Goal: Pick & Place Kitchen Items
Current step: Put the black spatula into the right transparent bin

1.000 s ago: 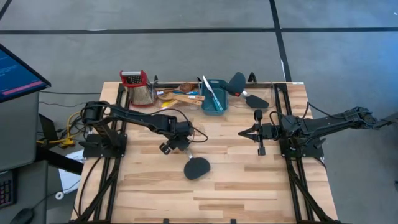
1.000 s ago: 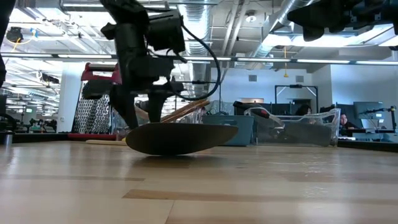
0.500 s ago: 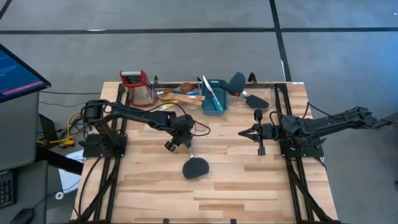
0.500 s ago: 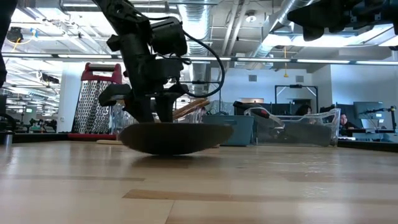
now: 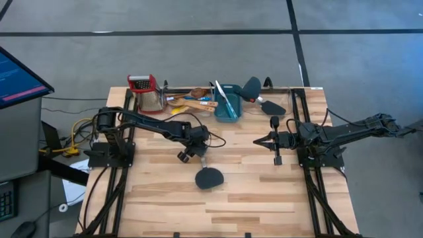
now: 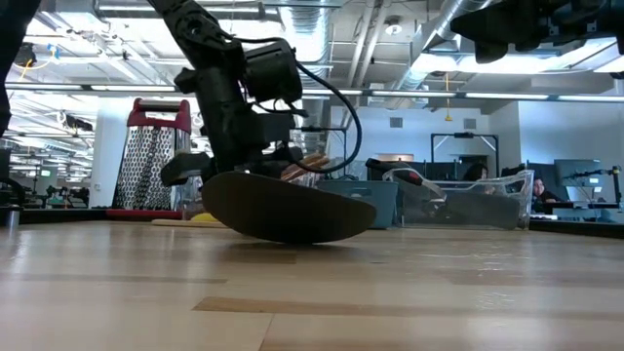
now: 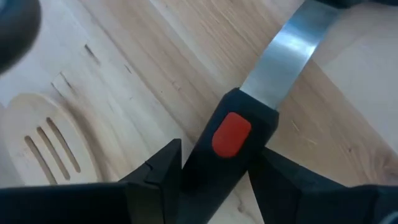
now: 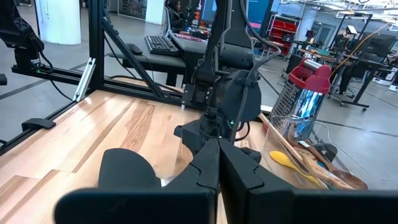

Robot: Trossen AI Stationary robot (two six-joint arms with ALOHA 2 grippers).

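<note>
At mid-table, the left end effector (image 5: pixel 186 154) grips the black spatula (image 5: pixel 208 177) (head tilted); the right end effector (image 5: pixel 259 141) is closed, empty.

Bright, even overhead light; glare on the spatula's metal neck (image 7: pixel 287 57).

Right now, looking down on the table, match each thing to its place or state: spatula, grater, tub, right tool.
Things:
1. spatula
2. grater
3. tub
4. right tool

Places or states:
A. upright at the table's back left
B. waiting at the table's right side
C. handle gripped by the left tool, black head tilted on the table
D. teal, at the back middle

Pairs: 1-C, 2-A, 3-D, 4-B
</note>
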